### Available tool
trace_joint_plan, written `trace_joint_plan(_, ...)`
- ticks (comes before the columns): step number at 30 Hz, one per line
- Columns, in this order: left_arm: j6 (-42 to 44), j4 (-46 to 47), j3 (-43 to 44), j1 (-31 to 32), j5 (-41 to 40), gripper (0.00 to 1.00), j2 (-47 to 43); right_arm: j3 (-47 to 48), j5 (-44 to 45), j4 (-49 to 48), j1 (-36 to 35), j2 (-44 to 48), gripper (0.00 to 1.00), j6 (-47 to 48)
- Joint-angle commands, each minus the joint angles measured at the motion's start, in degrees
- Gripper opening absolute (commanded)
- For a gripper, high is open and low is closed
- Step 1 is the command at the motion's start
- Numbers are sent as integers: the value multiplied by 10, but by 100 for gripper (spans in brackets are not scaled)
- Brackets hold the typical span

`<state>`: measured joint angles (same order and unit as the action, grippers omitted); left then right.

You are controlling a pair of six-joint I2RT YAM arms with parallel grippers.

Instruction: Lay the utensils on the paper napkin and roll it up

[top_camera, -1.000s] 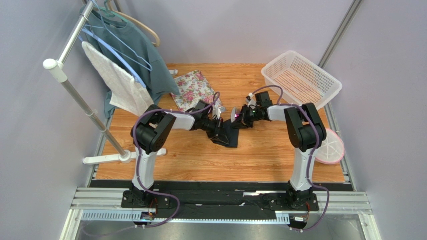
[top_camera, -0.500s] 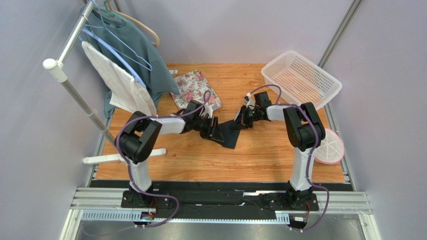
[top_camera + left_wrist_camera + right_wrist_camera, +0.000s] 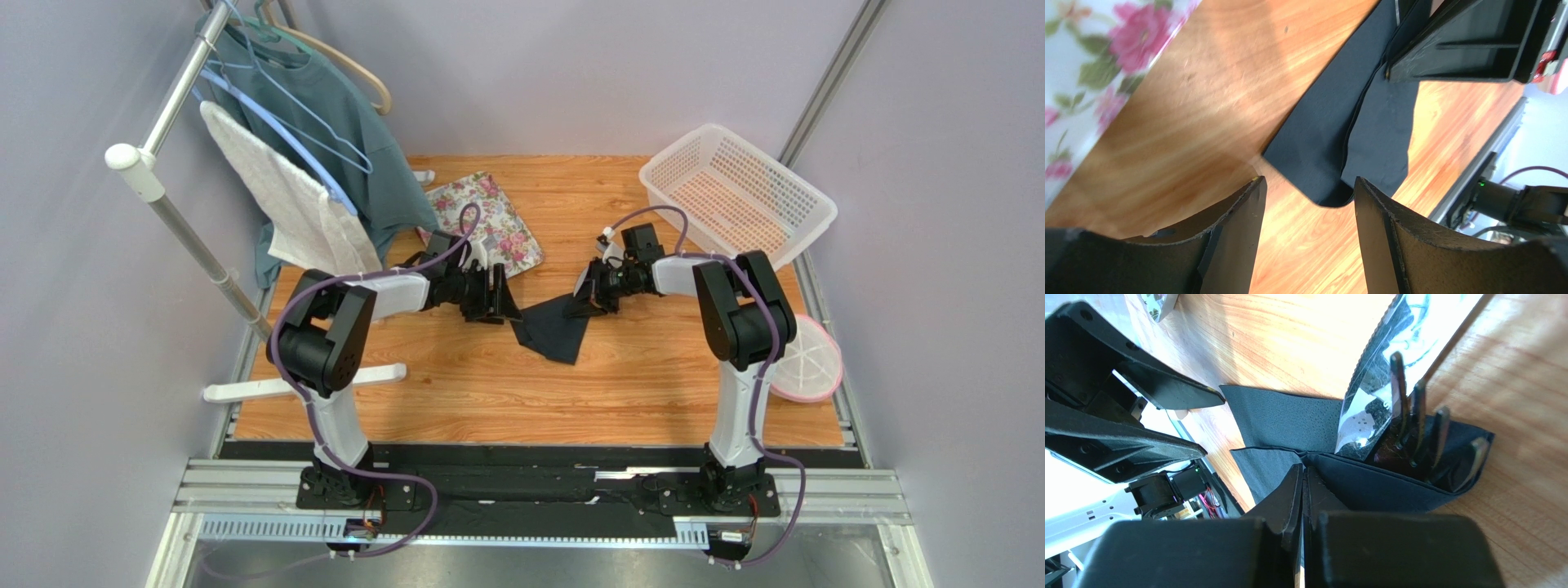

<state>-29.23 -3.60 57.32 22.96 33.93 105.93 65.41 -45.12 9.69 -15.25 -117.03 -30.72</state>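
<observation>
My left gripper (image 3: 497,297) has pulled back toward the left edge, its jaws wide apart and holding nothing. The napkin (image 3: 555,331) lies mid-table, just to its right. My right gripper (image 3: 586,298) is nearer and pinches the napkin's fold over the fork (image 3: 1413,425).

Bright, even overhead light, soft shadows in top view. Blurred fingers (image 3: 1223,245) low in left wrist view; blown-out glare upper right in right wrist view.
</observation>
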Motion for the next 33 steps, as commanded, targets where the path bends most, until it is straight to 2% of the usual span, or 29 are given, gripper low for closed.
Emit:
trace_joint_plan(1,-6,-6,24,4,9,64,53,2,68,38,2,-26,0,39)
trace_joint_plan(10,-29,32,37,43,63,60,86,6,73,50,2,-28,0,46)
trace_joint_plan(16,-42,115,31,60,85,61,86,5,72,52,2,-30,0,50)
trace_joint_plan(23,-14,103,71,61,80,67,111,6,71,52,2,-30,0,50)
trace_joint_plan(30,-26,93,103,69,123,64,141,5,71,52,3,-31,0,51)
trace_joint_plan(33,-60,128,91,72,156,62,145,6,70,53,2,-33,0,51)
